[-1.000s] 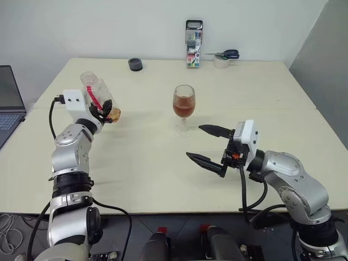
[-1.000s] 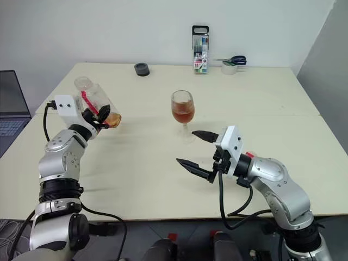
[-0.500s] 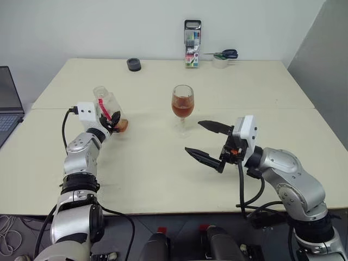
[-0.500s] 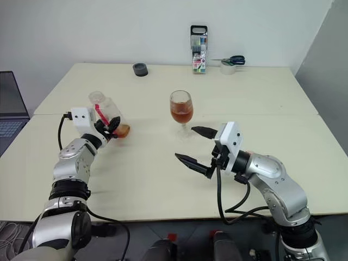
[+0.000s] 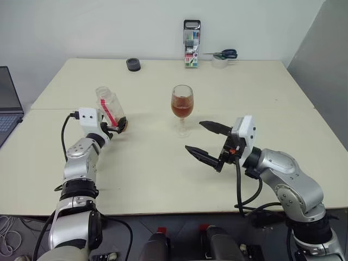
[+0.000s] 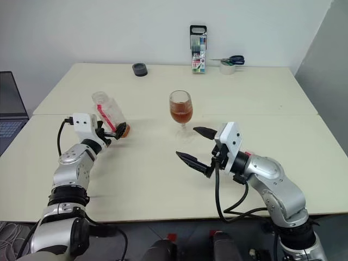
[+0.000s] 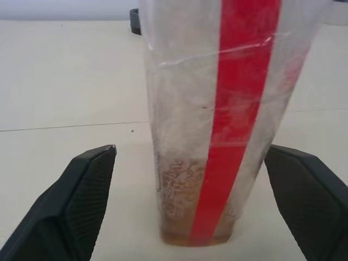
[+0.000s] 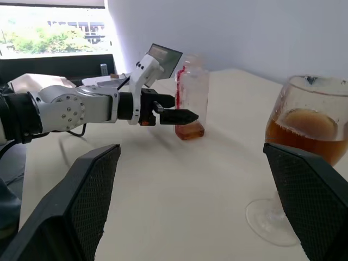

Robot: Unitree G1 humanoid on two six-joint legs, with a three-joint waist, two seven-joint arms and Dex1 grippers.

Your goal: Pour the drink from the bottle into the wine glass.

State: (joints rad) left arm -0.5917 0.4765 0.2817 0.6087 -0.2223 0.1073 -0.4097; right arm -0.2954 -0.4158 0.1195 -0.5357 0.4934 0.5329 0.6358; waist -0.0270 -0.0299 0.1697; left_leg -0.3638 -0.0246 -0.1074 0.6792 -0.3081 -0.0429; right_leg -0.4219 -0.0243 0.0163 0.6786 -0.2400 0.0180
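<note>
Left wrist view: left end effector fingers apart, clear of standing bottle. Right end effector apart near glass, on open worktop.

A pale cream counter, made of two tops meeting at a seam, is standing against a plain white wall and taking soft, even light. A grey panel is rising at the right edge, while a laptop is sitting on a separate surface at the far left. In the right wrist view a bright window is showing green trees outside.
</note>
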